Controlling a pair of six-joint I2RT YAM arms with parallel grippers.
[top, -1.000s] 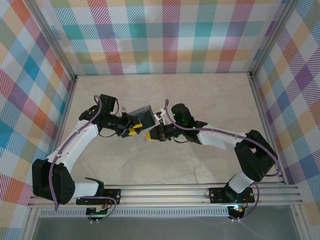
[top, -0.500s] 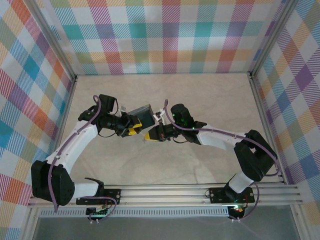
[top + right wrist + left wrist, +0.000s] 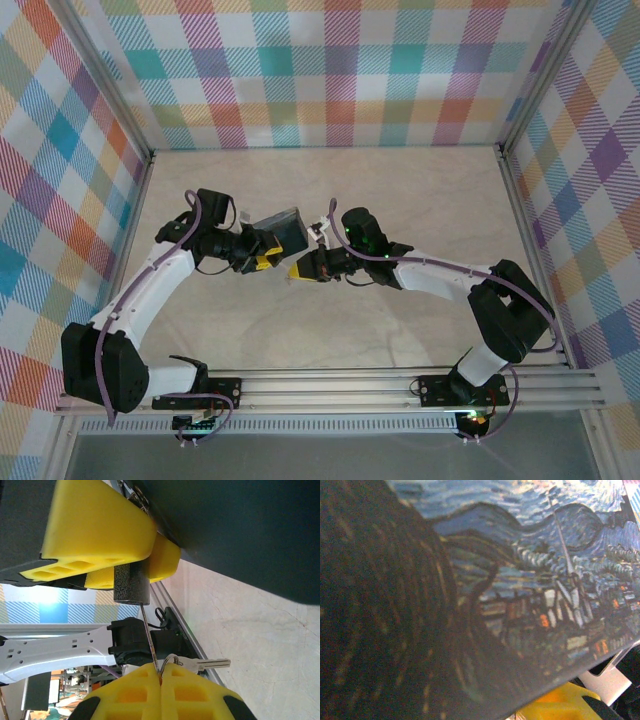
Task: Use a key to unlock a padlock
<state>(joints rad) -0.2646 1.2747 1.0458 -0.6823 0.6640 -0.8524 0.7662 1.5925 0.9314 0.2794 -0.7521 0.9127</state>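
The left gripper [image 3: 270,247] gripped the padlock [image 3: 530,565], a small dark-grey speckled block, above the middle of the table [image 3: 410,185]. The right gripper [image 3: 161,676] was clenched on the key [image 3: 148,632], thin and grey.

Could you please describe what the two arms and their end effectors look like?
The left arm and right arm have white links, black joints and purple cables. The left end effector and right end effector have yellow cut-out pads on black bodies.
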